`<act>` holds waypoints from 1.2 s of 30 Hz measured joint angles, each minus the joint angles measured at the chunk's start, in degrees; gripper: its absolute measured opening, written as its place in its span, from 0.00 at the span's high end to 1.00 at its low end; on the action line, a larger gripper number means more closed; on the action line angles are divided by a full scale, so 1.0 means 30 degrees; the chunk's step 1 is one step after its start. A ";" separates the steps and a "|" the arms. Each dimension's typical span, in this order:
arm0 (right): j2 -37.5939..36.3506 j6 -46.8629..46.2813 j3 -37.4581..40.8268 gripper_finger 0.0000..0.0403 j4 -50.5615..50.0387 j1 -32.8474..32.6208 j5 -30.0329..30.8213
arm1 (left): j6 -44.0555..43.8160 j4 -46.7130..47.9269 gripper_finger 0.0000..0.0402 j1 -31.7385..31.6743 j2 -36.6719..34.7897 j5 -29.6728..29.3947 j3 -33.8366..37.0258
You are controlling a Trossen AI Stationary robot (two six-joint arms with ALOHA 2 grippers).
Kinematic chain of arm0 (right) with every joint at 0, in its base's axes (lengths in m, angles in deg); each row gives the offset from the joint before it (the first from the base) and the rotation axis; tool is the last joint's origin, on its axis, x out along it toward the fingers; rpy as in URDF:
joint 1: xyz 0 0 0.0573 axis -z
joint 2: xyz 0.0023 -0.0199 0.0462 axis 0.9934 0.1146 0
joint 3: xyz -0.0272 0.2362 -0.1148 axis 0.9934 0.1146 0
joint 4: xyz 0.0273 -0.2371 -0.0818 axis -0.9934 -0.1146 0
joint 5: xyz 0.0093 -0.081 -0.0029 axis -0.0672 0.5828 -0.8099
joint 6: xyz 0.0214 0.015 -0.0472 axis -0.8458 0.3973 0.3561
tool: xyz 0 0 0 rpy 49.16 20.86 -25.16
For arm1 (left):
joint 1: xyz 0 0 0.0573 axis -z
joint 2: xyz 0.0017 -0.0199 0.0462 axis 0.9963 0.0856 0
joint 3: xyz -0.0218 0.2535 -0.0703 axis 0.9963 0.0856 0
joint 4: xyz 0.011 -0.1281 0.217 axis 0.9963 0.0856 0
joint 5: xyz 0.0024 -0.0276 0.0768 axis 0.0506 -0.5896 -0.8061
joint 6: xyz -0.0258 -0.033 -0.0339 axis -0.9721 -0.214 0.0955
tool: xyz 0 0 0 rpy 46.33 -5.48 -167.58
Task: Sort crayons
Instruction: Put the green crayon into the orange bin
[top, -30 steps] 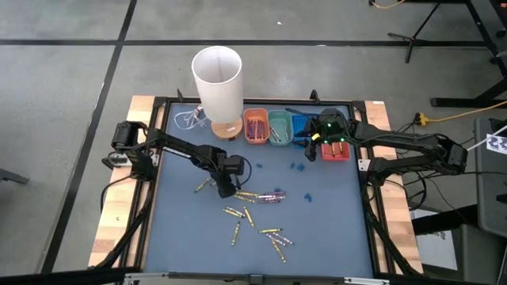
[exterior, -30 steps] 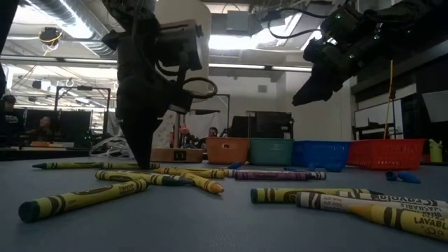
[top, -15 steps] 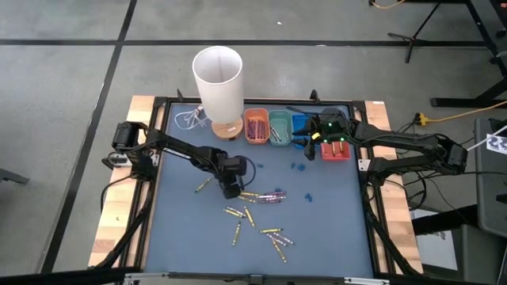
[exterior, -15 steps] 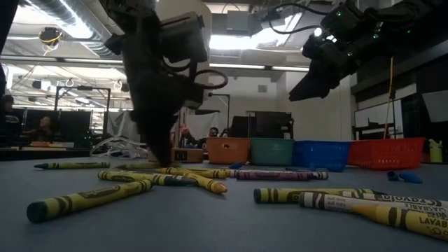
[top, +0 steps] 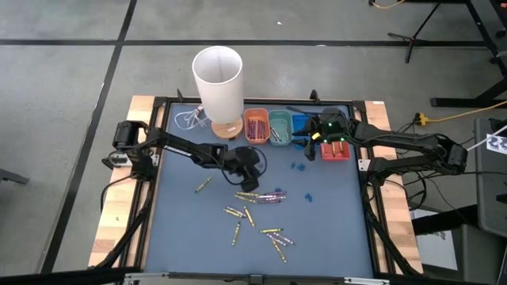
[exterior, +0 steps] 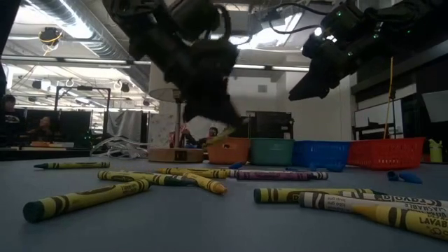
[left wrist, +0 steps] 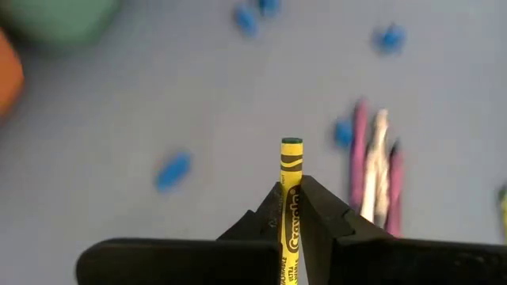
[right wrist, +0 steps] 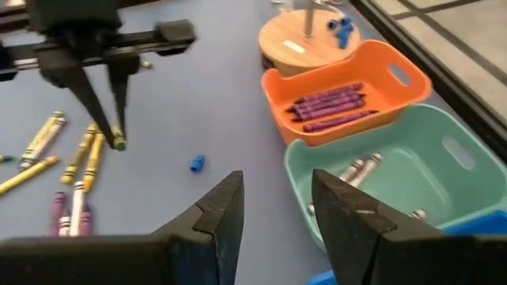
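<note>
Carrying the yellow crayon [left wrist: 291,207], pinched in the left gripper [left wrist: 290,214], should be kept level; the right gripper [right wrist: 275,207] waits open, empty.

The left gripper [left wrist: 291,207] hangs clear of the table [top: 333,229] near its middle, fingers clamped on a yellow crayon [left wrist: 291,170]. The right gripper [right wrist: 273,207] hovers at the table's far edge, fingers apart
</note>
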 joint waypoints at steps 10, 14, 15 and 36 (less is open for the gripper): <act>0.0000 -0.0004 0.0000 0.63 0.0222 0.0000 -0.4838 | 0.0158 -0.8768 0.98 -0.0937 -0.0007 -0.3194 -0.0022; 0.0003 -0.0004 0.0000 0.63 0.0484 0.0000 -0.5201 | 0.0614 -1.1210 0.98 -0.1246 -0.0015 -0.3516 -0.0022; 0.0007 -0.0002 0.0000 0.63 0.0765 0.0000 -0.5183 | 0.0908 -1.1685 0.98 -0.1282 -0.0015 -0.3523 -0.0022; 0.0580 -0.2568 -0.0022 0.63 0.7840 -0.3331 -0.2272 | 0.4145 -1.5765 0.98 -0.1264 -0.0051 -0.3548 -0.0029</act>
